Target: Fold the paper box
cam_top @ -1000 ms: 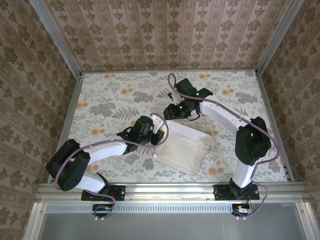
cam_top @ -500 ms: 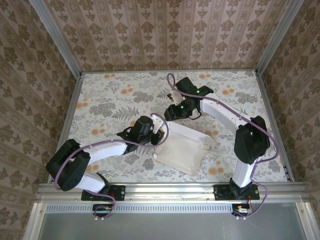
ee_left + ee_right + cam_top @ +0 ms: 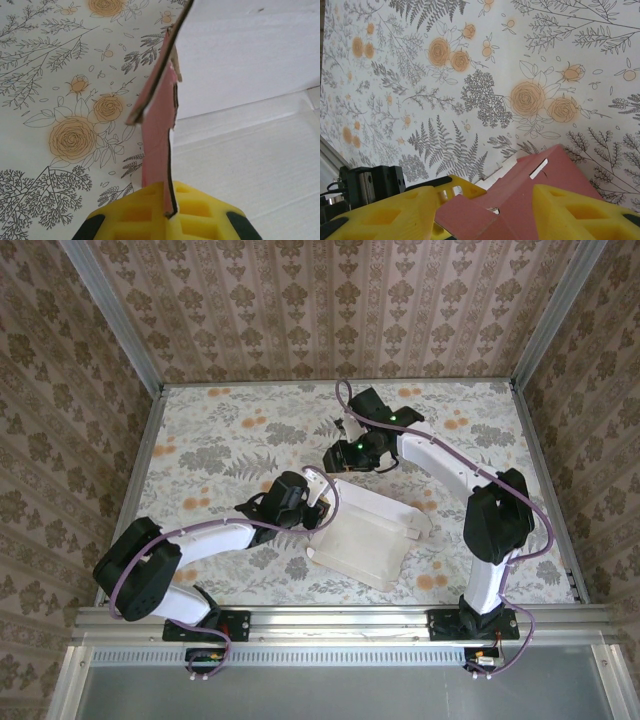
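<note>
**Left pinches, right spread**

Top: the paper box [image 3: 365, 540] lies pale side up on the table [image 3: 220, 440]. Left wrist: the left gripper [image 3: 167, 200] clamps its upright pink flap. Right wrist: the right gripper [image 3: 490, 200] stands spread, with a pink corner between its fingers.

The left arm [image 3: 205, 538] lies low from its base at the near edge of the tabletop [image 3: 220, 430]. Its elbow juts toward the left edge and its forearm reaches right to the middle. The left gripper [image 3: 167, 212] is clamped tight on an upright flap of the paper box [image 3: 157, 130]. The right arm [image 3: 445, 465] bends near the right edge and reaches back-left. The right gripper [image 3: 485, 212] points down, fingers [image 3: 385, 212] spread apart astride the box's corner.
</note>
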